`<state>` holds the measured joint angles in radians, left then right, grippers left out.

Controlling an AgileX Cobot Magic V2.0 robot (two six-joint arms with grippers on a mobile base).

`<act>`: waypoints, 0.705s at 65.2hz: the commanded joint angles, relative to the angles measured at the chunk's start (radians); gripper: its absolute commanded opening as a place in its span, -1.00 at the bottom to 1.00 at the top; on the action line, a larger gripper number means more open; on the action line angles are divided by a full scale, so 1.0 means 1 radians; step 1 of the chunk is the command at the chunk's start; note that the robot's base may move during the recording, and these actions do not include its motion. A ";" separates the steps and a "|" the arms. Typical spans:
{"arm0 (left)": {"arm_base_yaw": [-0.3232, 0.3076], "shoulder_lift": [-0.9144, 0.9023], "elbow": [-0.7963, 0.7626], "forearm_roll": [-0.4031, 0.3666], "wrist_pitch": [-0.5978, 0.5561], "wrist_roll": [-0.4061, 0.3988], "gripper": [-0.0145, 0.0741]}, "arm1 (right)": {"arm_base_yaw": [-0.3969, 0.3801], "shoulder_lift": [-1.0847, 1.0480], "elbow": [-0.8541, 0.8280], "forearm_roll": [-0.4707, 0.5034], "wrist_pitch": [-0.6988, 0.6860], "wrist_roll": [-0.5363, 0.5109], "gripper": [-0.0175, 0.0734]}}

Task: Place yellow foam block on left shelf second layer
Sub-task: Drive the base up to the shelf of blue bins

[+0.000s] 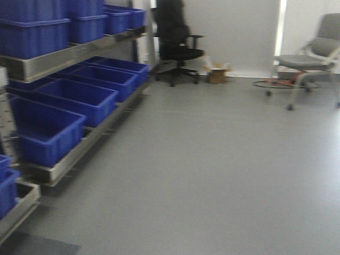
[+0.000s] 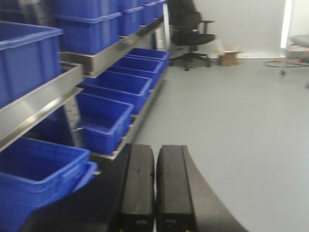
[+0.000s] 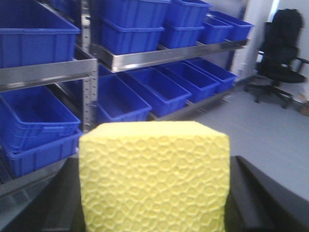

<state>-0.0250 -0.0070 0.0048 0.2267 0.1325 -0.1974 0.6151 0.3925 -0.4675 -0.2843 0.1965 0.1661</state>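
Currently clamping the yellow foam block (image 3: 154, 174) in the right gripper (image 3: 154, 208), with dark fingers (image 3: 263, 193) visible low on either side of the cube in the right wrist view. Filling the lower centre of that frame, carried off the ground, textured face toward the camera. Held squarely, likely so as to go in flat on a tier without tipping.

Clenched and carrying nothing: left gripper (image 2: 155, 157), pads pressed together at bottom centre of the left wrist view. Judged parked, out of the way of a one-arm delivery.

Facing a metal shelf rack (image 3: 159, 57) across the left and upper part of the right wrist frame, well apart from the block. Packed with blue bins (image 3: 159, 92) on every visible tier, lower row seemingly angled toward the aisle. Split by a perforated upright post (image 3: 88, 96) at left centre.

Judged mid-transport, with no tier reached yet. Cannot tell from these views which level counts as second, nor whether any bare shelf shows between bins; probably meant to land inside or against a bin. Risk: soft foam squashing or catching on a bin lip on entry.

Beyond: grey floor (image 1: 212, 180) over the right of the front view; black office chair (image 1: 178, 42) top centre, grey chair (image 1: 313, 53) upper right, small cardboard box (image 1: 218, 75) between them by the wall. Front view blurred.
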 commanded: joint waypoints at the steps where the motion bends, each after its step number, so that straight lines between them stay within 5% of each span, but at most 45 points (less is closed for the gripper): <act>1: -0.007 -0.014 0.026 -0.003 -0.086 -0.004 -0.36 | -0.004 0.005 -0.030 -0.013 -0.084 -0.007 0.06; 46: -0.007 -0.014 0.026 -0.003 -0.086 -0.004 -0.36 | -0.004 0.005 -0.030 -0.013 -0.084 -0.007 0.06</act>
<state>-0.0250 -0.0070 0.0048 0.2267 0.1325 -0.1974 0.6151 0.3925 -0.4675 -0.2843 0.1987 0.1661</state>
